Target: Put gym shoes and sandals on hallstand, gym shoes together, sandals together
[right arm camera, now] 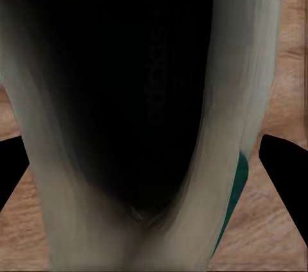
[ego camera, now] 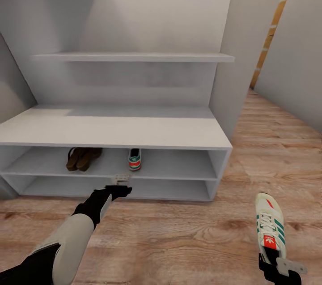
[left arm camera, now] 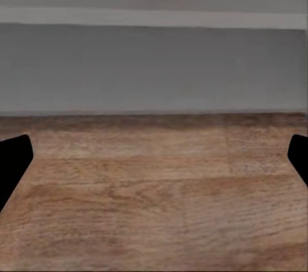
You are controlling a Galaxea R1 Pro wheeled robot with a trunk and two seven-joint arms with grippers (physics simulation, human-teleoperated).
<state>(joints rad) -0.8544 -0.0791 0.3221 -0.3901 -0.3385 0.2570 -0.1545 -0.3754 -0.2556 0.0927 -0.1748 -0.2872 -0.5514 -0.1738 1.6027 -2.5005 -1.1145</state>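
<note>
At four o'clock, right gripper (ego camera: pixel 278 263) fingers grip sneaker (ego camera: pixel 269 222), off the floor; left gripper (ego camera: pixel 120 180) open, empty.

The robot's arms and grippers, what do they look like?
The left arm has a cream-white forearm shell with black joint sections and a black wrist, ending in the left gripper with pale grey fingers. The right gripper is black with a pale grey finger.

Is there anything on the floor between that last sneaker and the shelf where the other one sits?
Nothing visible. The sneaker is held by the right end effector, and bare wood floor runs from below it to the shoe rack. On the upper shoe shelf, the space beside the other sneaker looks free; the sandals sit on its other side.
</note>
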